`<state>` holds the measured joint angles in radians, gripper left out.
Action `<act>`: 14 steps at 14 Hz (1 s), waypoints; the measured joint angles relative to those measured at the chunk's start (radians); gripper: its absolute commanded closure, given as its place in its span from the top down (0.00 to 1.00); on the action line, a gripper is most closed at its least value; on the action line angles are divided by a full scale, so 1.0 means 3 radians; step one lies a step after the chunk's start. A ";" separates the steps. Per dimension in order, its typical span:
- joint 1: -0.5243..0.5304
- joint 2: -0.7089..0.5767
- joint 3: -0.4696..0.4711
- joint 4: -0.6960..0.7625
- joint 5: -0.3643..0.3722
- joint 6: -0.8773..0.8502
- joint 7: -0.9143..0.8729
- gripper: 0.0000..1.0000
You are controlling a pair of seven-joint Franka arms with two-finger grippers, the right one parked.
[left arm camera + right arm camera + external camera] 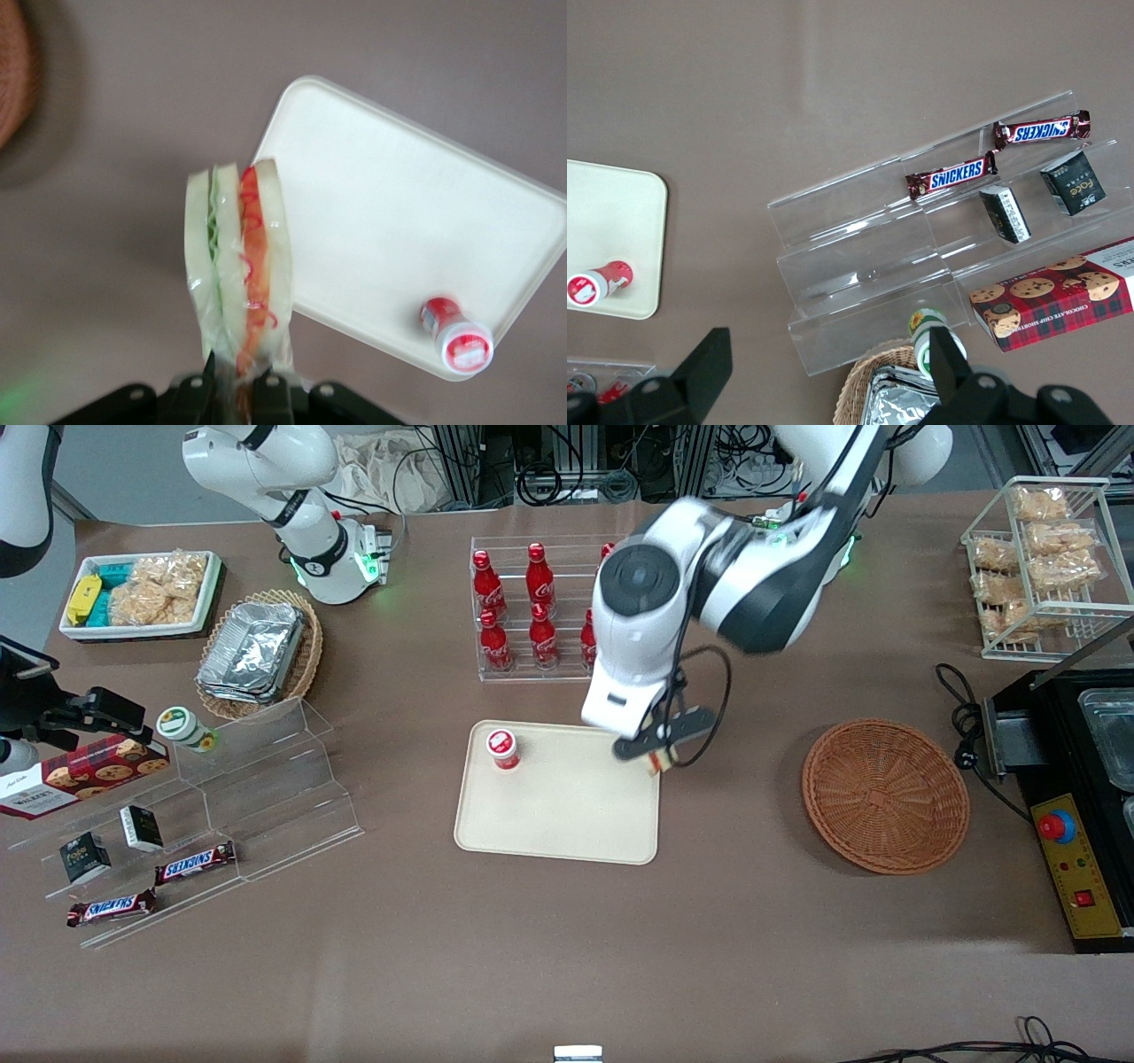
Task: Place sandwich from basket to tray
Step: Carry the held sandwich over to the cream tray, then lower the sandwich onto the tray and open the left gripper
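1. Claw (660,755) pinches the sandwich (237,266) by one end; wedge hangs free, slices on edge. It sits above the tray's (567,824) edge on the basket side, at the corner nearest the bottle rack.
2. Basket (884,794) is empty, well apart from the tray toward the working arm's end of the worktop. Judgement: pick is done, carry nearly done, drop-off remains.
3. To do it well: move further in over the bare middle of the tray before lowering. Releasing here risks the wedge straddling the rim or tipping onto the worktop.
4. Keep clear of the red cup (503,747) on the tray, at the corner toward the parked arm. Plenty of bare tray between it and the claw.
5. Lower until the wedge touches, then let go. It's soft and wrapped in clear film, so it likely flops onto a face; a drop from height could bounce it out over the low rim.
6. Worktop (567,957): flat brown sheet. Tray lies flat on it.
7. Around: cola bottle rack (532,611) just past the tray, farther from the front camera. Clear stepped shelf (266,797) with Snickers bars (196,862) toward the parked arm's end. Wire rack of bagged snacks (1045,558) near the basket's end.
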<state>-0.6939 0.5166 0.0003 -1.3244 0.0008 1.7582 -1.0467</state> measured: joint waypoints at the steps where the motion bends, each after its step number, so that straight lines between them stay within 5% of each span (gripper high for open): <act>1: 0.0000 0.0142 0.0003 -0.0014 -0.0026 0.0182 -0.0020 0.00; 8: 0.0017 0.0878 0.0042 -0.0026 -0.0066 0.1065 -0.0049 0.00; 9: 0.0019 0.0935 0.0046 -0.0025 -0.0066 0.1130 -0.0049 0.06; 11: 0.0028 0.0997 0.0053 -0.0025 -0.0066 0.1170 -0.0049 0.51; 12: 0.0040 0.1001 0.0056 -0.0025 -0.0067 0.1173 -0.0049 0.90; 14: 0.0067 0.0999 0.0057 -0.0004 -0.0069 0.1173 -0.0052 1.00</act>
<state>-0.6739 0.8163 0.0174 -1.3255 -0.0199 2.1100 -1.0625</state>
